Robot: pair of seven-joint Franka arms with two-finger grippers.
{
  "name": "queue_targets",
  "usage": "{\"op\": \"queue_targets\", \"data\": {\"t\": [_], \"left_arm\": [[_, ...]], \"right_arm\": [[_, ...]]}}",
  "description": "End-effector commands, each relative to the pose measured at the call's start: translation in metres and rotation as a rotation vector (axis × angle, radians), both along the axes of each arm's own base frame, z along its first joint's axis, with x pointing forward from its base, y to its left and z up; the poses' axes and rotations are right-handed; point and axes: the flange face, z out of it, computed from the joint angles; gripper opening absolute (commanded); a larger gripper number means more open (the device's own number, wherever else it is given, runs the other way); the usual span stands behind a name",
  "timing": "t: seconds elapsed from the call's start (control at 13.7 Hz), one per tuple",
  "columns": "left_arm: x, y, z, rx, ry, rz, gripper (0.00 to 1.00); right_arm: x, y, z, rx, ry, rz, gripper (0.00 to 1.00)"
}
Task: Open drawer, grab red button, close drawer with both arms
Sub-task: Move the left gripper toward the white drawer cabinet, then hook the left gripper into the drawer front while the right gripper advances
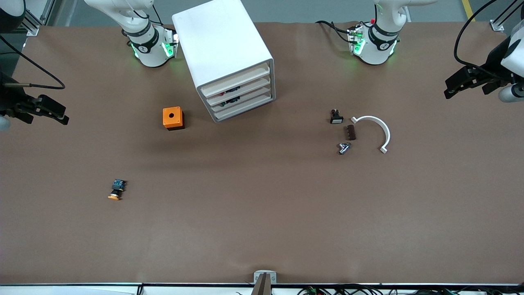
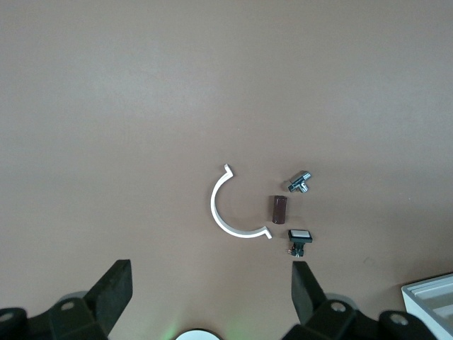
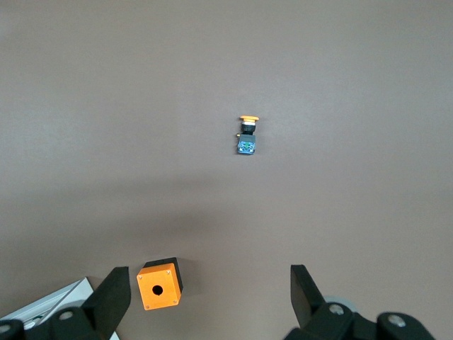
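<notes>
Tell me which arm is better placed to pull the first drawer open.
Neither by much. Left gripper and right gripper both wait, open, high at the table's ends. The cabinet has all drawers shut and its front angles toward the left arm's end, so I'd lean left.

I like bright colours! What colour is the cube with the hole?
Orange cube, with a dark side; the front view shows it best.

One cabinet (image 1: 227, 53) with three drawers (image 1: 241, 96), one orange cube (image 1: 173, 118), two arms (image 1: 143, 37).

The left pincer (image 2: 209, 297) hangs spread over the bench (image 2: 106, 106), above a white half-ring (image 2: 225, 219), brown block (image 2: 279, 209), metal fitting (image 2: 300, 183) and white-faced switch (image 2: 299, 237).
</notes>
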Motion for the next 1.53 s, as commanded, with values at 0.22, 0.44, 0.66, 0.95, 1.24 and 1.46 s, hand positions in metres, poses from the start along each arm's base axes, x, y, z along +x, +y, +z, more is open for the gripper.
{"op": "queue_targets", "data": {"t": [0.22, 0.44, 0.66, 0.95, 1.24, 1.46], "left_arm": [[0.003, 0.001, 0.002, 0.021, 0.000, -0.014, 1.00], [0.016, -0.007, -0.022, 0.021, 0.044, -0.029, 1.00], [0.036, -0.026, -0.062, 0.019, 0.100, -0.047, 1.00], [0.071, -0.060, -0.122, -0.002, 0.112, -0.064, 1.00], [0.086, -0.127, -0.187, 0.007, 0.172, 0.066, 1.00], [0.086, -0.164, -0.235, 0.035, 0.241, 0.191, 1.00]], "right_arm": [[-0.005, 0.001, 0.003, -0.018, -0.007, -0.013, 1.00], [-0.005, 0.001, 0.003, -0.018, -0.007, -0.013, 1.00], [-0.005, 0.001, 0.003, -0.018, -0.007, -0.013, 1.00], [-0.005, 0.001, 0.003, -0.018, -0.009, -0.014, 1.00], [-0.005, 0.001, 0.005, -0.015, -0.013, -0.012, 1.00], [-0.004, -0.002, 0.005, -0.013, -0.016, -0.017, 1.00]]}}
